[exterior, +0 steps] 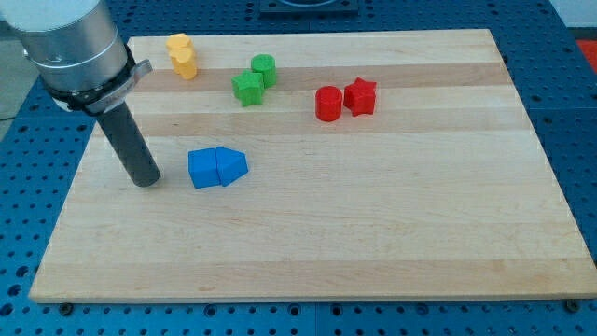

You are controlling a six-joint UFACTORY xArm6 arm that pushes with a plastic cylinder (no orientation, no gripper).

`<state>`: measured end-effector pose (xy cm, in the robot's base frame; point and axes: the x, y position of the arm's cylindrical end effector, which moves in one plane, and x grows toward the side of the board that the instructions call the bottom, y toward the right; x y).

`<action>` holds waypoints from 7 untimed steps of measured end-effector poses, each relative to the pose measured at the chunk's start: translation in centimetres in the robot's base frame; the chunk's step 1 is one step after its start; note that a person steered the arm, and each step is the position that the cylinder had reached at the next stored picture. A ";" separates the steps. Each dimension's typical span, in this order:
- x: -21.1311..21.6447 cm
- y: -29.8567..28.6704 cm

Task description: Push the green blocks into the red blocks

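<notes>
A green star block [247, 88] and a green cylinder [264, 70] touch each other near the view's top, left of centre. A red cylinder [328, 104] and a red star block [360, 96] sit side by side to their right, a gap apart from the green pair. My tip [146, 181] rests on the board at the view's left, well below and left of the green blocks and just left of the blue blocks.
A blue cube [202, 169] and a blue pointed block [231, 166] touch each other right of my tip. Two yellow blocks [182, 54] sit at the top left. The wooden board [373, 233] lies on a blue perforated table.
</notes>
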<state>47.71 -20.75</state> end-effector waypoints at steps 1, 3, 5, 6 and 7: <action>-0.2 -1.0; -3.7 -0.7; -5.0 -0.7; -6.7 -0.6; -10.0 -0.2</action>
<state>37.70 -20.94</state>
